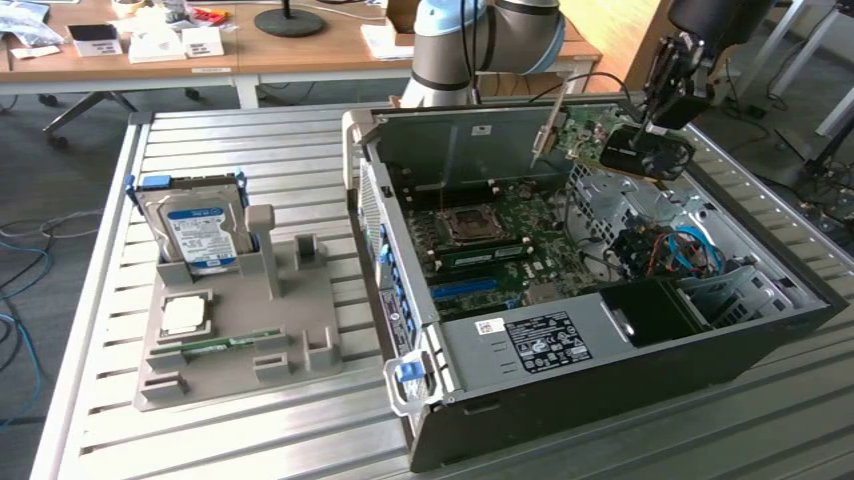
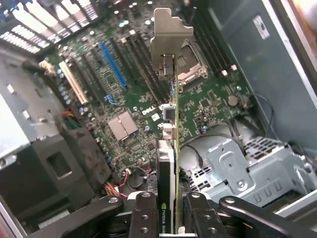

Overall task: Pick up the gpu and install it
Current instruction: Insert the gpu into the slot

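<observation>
Fingers (image 2: 146, 218) around gpu (image 2: 166, 163), faces hidden

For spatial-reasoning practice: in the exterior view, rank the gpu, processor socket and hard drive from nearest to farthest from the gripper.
1. gpu, held by the gripper, above the case.
2. processor socket, inside the case.
3. hard drive, in the stand, exterior view's left.
</observation>
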### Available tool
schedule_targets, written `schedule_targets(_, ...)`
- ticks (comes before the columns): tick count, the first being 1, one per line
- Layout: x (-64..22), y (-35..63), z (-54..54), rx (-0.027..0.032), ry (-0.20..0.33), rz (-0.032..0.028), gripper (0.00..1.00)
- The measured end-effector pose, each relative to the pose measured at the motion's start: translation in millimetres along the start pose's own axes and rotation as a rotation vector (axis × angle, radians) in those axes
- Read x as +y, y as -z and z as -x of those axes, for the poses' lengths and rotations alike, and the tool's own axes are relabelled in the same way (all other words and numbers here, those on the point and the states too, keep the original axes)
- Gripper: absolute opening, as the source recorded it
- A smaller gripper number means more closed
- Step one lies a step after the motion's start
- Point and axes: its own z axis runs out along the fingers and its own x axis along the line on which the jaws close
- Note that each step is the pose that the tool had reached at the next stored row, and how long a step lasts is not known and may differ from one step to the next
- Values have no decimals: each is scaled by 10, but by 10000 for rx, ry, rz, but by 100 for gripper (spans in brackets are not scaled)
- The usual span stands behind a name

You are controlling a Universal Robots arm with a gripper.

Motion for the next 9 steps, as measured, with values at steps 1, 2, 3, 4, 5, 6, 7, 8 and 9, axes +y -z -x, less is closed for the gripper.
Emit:
schedule_targets(1, 0, 0, 0, 4, 180, 2, 27)
schedule_targets(2, 0, -1, 0, 7, 359, 4, 27)
schedule_targets(3, 0, -2, 0, 10, 539, 7, 27)
schedule_targets(4, 0, -2, 0, 13, 720, 10, 27)
schedule_targets(5, 0, -3, 0, 17, 898, 12, 27)
schedule_targets(6, 0, -4, 0, 21, 1095, 15, 27)
schedule_targets(7, 0, -4, 0, 25, 1275, 17, 27)
schedule_targets(8, 0, -5, 0, 27, 1455, 20, 27)
schedule_targets(9, 0, -6, 0, 31, 1635, 22, 27)
